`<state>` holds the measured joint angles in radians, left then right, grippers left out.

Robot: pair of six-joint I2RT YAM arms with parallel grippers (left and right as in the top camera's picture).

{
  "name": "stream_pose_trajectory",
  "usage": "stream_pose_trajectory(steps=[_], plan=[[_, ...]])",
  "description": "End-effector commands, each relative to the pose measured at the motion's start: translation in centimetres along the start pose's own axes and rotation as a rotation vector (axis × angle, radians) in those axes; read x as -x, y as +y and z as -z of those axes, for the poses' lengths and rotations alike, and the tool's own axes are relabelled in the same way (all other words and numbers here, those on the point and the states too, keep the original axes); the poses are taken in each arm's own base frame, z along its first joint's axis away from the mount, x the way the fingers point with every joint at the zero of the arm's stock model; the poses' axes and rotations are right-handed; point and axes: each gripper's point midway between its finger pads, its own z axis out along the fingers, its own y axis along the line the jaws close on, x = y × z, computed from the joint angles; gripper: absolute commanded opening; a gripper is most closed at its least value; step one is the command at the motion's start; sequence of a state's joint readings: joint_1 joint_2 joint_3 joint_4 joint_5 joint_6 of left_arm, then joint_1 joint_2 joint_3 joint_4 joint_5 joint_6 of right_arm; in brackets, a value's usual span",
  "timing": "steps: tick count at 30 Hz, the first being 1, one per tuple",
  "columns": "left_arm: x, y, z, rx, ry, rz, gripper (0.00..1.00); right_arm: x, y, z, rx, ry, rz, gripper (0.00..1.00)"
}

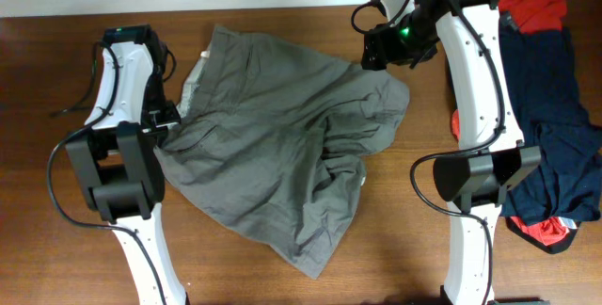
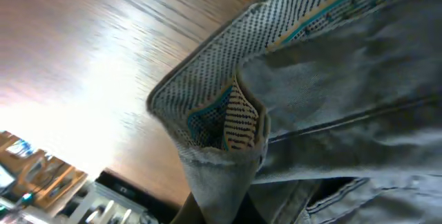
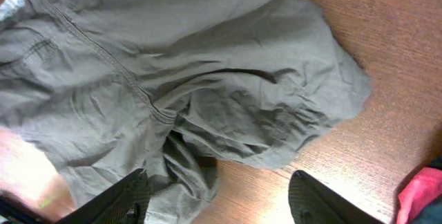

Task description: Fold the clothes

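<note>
Wooden table [image 1: 56, 41] | grey-khaki shorts [image 1: 273, 145] spread mid-table, long axis 11-to-5 o'clock | left gripper [image 1: 162, 122] seemingly pinching waistband [image 2: 228, 113] at shorts' 9 o'clock edge | right gripper [image 1: 378, 57] spread open over 1 o'clock corner, shorts toward its 7 o'clock

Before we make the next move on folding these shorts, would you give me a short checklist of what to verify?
1. Hold of the left gripper on the grey-khaki cotton shorts: cannot tell; the waistband bunches towards it, but the fingers are mostly hidden.
2. Is the right gripper open: ok; fingers wide apart, nothing between.
3. Right gripper above the shorts' edge: ok.
4. Shorts lying flat: not ok; wrinkled, with fabric folded over.
5. Are the dark navy and red garments apart from the shorts: ok; the right arm lies between.
</note>
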<state>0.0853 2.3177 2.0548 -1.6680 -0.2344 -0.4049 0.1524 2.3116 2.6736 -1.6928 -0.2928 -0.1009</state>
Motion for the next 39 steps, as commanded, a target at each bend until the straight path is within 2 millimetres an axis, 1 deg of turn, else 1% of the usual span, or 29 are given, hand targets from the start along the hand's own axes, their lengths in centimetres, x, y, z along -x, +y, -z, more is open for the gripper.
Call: stream_pose_trajectory(steps=[1,2,3,5,6,7,8,10,11,12,13,14,15,17,19,21,25,28,30,34,37,39], plan=[[-0.5,2.9,6.1,-0.031,-0.212,0.109,0.34,-0.3,0.0,-0.2,-0.012,0.015,-0.003,0.70],[-0.7,3.3,7.1,-0.047,-0.243,0.114,0.68,-0.3,0.1,-0.3,-0.011,0.016,0.000,0.70],[-1.1,3.8,8.5,-0.066,-0.288,0.108,0.99,-0.3,0.3,-0.3,-0.007,0.016,0.002,0.70],[-1.9,4.6,10.4,-0.087,-0.352,0.091,0.99,-0.3,0.9,-0.5,-0.001,0.019,0.003,0.71],[-2.5,5.3,12.0,-0.111,-0.405,0.103,0.99,-0.3,1.2,-0.6,0.001,0.021,-0.017,0.71],[-2.7,5.4,12.5,-0.122,-0.423,0.108,0.99,-0.3,1.3,-0.6,0.001,0.023,-0.026,0.71],[-3.1,5.6,13.7,-0.155,-0.464,0.118,0.99,-0.5,1.6,-0.9,0.002,0.033,-0.036,0.70],[-3.6,5.7,15.6,-0.222,-0.533,0.131,0.99,-0.9,1.6,-1.7,-0.001,0.061,-0.046,0.63],[-3.7,5.6,16.5,-0.255,-0.568,0.135,0.99,-1.2,1.6,-2.4,-0.001,0.082,-0.046,0.46],[-3.8,5.6,18.1,-0.306,-0.625,0.142,0.99,-1.5,1.6,-3.4,0.001,0.107,-0.048,0.19],[-3.8,5.6,19.5,-0.344,-0.681,0.136,0.99,-2.2,1.5,-5.5,0.005,0.152,-0.050,0.04],[-3.7,5.6,20.0,-0.353,-0.705,0.128,0.99,-2.5,1.4,-6.4,0.006,0.169,-0.051,0.04],[-3.5,5.6,20.4,-0.358,-0.723,0.131,0.99,-3.2,1.3,-8.9,0.009,0.203,-0.049,0.04],[-3.0,5.4,20.5,-0.362,-0.735,0.131,0.99,-4.2,0.9,-11.7,0.011,0.236,-0.050,0.04],[-2.4,5.3,20.7,-0.362,-0.751,0.135,0.99,-4.9,0.7,-13.3,0.012,0.250,-0.047,0.04],[-1.6,5.2,21.1,-0.363,-0.782,0.126,0.99,-5.6,0.1,-15.7,0.013,0.253,-0.042,0.04],[-1.2,5.1,21.6,-0.371,-0.807,0.129,0.99,-6.2,-0.7,-18.3,0.014,0.238,-0.024,0.04],[-1.1,5.1,21.7,-0.372,-0.810,0.130,0.99,-6.0,-1.1,-19.2,0.003,0.215,-0.016,0.04],[-1.1,5.1,21.7,-0.371,-0.810,0.130,0.99,-5.9,-2.1,-19.8,-0.041,0.200,-0.008,0.04],[-1.0,5.1,21.8,-0.373,-0.815,0.131,0.99,-6.0,-5.1,-20.9,-0.165,0.175,-0.006,0.04],[-0.9,5.3,21.8,-0.365,-0.819,0.135,0.99,-6.0,-7.0,-20.9,-0.182,0.154,-0.042,0.04],[-0.9,5.3,21.8,-0.364,-0.820,0.136,0.99,-5.5,-8.6,-20.7,-0.203,0.128,-0.063,0.04]])
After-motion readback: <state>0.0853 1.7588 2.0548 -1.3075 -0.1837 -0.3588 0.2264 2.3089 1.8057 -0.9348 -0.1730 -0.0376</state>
